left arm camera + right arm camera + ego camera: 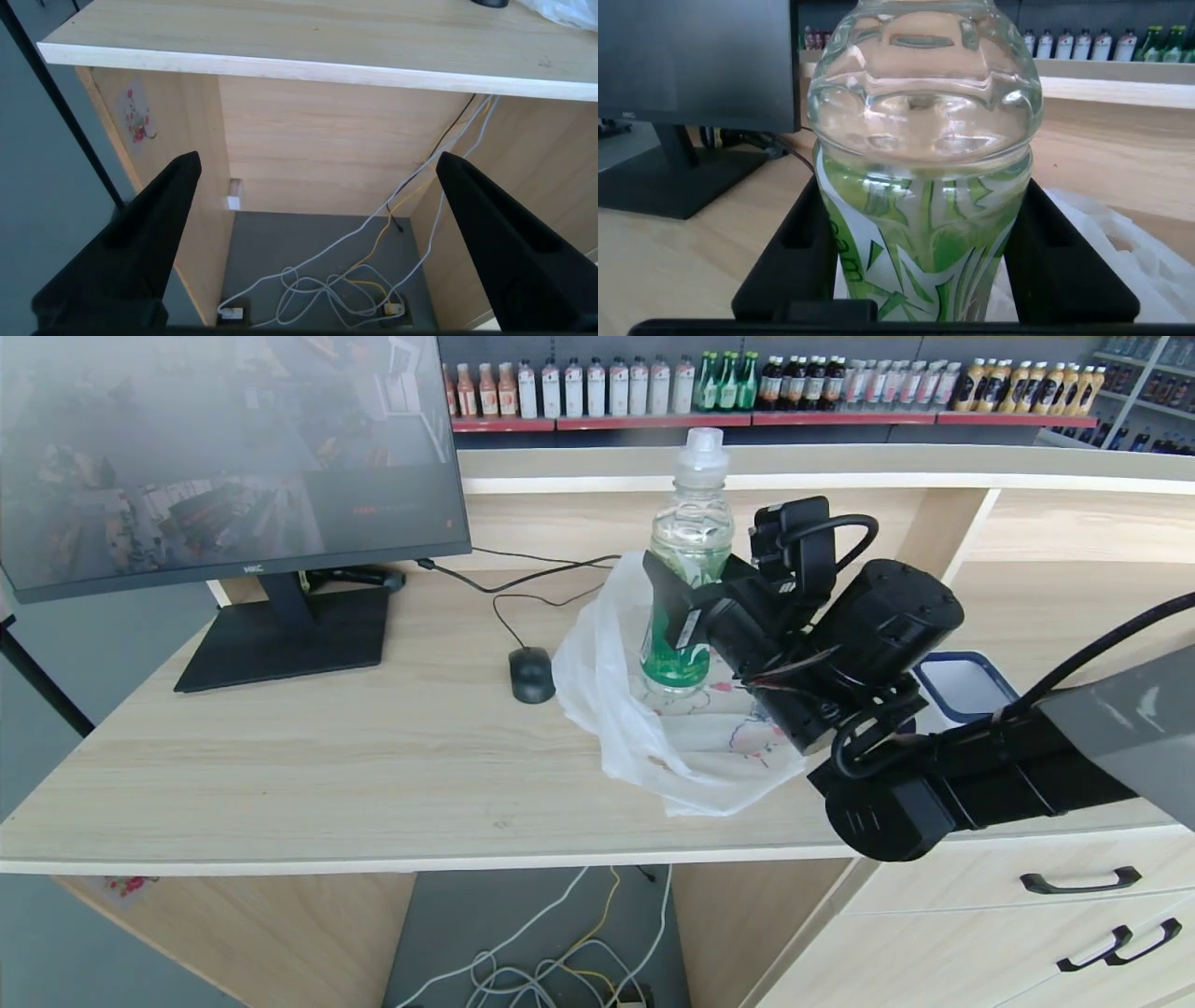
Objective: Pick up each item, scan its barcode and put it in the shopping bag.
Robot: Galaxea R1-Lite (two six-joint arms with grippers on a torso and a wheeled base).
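While the right gripper (693,614) clamps its two fingers round the green-labelled middle of the one bottle (689,537), the bottle stands upright with its base at the mouth of the one white bag (644,733) lying on the counter (327,756). The left gripper (318,166) is held just off the counter's front edge, its two fingers spread wide with nothing between them. One monitor (224,448) and one mouse (531,674) sit left of the bag; one blue-rimmed tub (966,683) lies to its right.
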